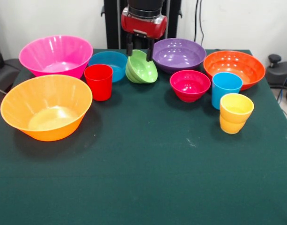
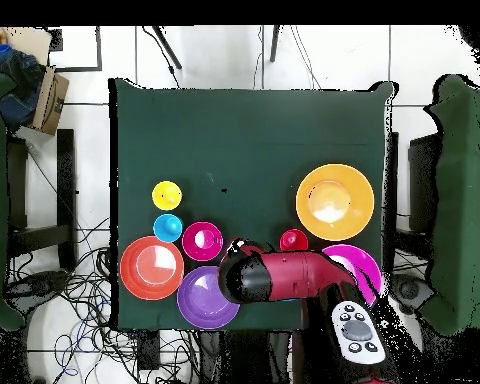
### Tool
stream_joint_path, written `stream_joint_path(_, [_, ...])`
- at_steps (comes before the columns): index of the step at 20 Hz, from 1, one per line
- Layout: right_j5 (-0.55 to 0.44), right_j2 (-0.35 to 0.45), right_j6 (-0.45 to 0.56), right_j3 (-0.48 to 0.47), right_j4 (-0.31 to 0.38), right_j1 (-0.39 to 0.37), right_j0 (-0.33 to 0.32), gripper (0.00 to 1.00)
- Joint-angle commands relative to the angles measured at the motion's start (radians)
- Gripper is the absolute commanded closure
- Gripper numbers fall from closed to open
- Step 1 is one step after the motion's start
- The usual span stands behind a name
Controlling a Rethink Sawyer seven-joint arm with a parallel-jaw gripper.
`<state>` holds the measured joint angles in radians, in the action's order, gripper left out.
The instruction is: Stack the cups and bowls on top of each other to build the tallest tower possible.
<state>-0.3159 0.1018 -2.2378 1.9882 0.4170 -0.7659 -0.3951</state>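
In the front view my gripper [image 1: 139, 50] is open above the small green bowl [image 1: 142, 69], which sits tilted between the small blue bowl [image 1: 110, 63] and the purple bowl [image 1: 179, 55]. The red cup [image 1: 99, 81] stands in front of the blue bowl. The crimson-pink bowl [image 1: 190, 85], sky-blue cup [image 1: 226, 88] and yellow cup [image 1: 236, 112] stand to the right, in front of the orange bowl [image 1: 234, 68]. The large pink bowl [image 1: 55, 55] and yellow-orange bowl [image 1: 46, 112] are at the left. In the overhead view my arm [image 2: 279, 275] hides the green and blue bowls.
All the bowls and cups stand singly on the green table [image 1: 143, 173]. In the overhead view the yellow cup [image 2: 166, 195] and yellow-orange bowl [image 2: 335, 201] lie farthest from my base. Chairs and cables surround the table.
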Motion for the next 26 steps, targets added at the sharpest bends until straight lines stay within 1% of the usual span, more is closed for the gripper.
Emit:
stream_joint_path(1, [-0.103,0.065,0.079,-0.019,0.044,0.023,-0.006,0.00])
stream_joint_path(26, [-0.094,0.059,0.069,-0.025,0.048,0.035,0.001,0.00])
